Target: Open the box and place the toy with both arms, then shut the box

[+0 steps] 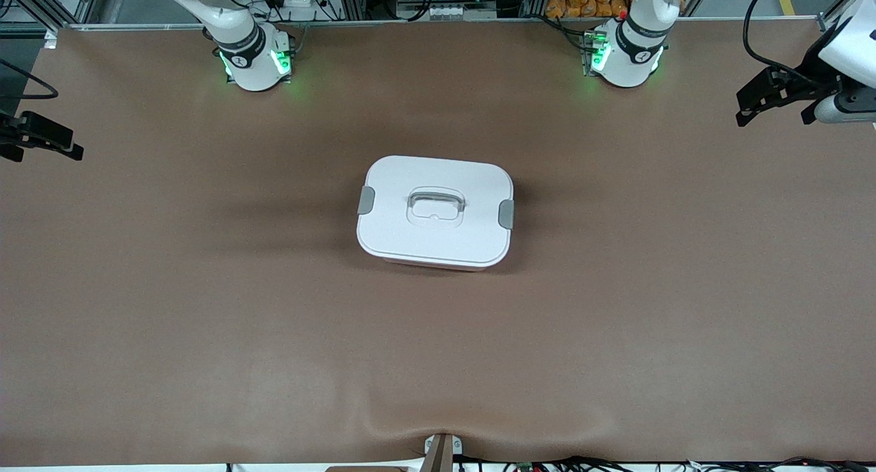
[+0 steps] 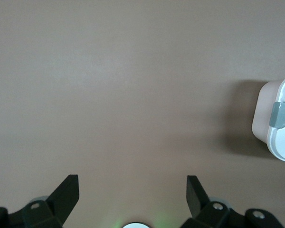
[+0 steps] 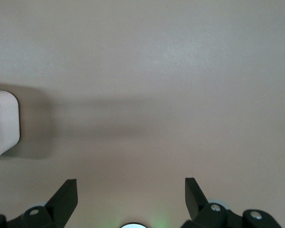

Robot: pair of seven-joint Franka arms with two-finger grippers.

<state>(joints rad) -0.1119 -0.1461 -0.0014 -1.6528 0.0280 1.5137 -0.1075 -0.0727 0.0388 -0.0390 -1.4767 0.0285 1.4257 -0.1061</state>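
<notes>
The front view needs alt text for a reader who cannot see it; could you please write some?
A closed box, white lid clipped on, sits mid-table on brown cloth. The left gripper and right gripper hang open over their own ends of the table, touching nothing. No toy is visible.

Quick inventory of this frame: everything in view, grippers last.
box: one, white lid on a translucent pink tub, middle of the table, lid shut.
side clips: two, grey, one at each short end of the lid.
handle: one, white, recessed in the lid's centre.
toy: none in view.
table: one, brown cover.
left gripper: one, black, open, empty, over the table at the left arm's end, waiting.
right gripper: one, black, open, empty, over the table at the right arm's end, waiting.
</notes>
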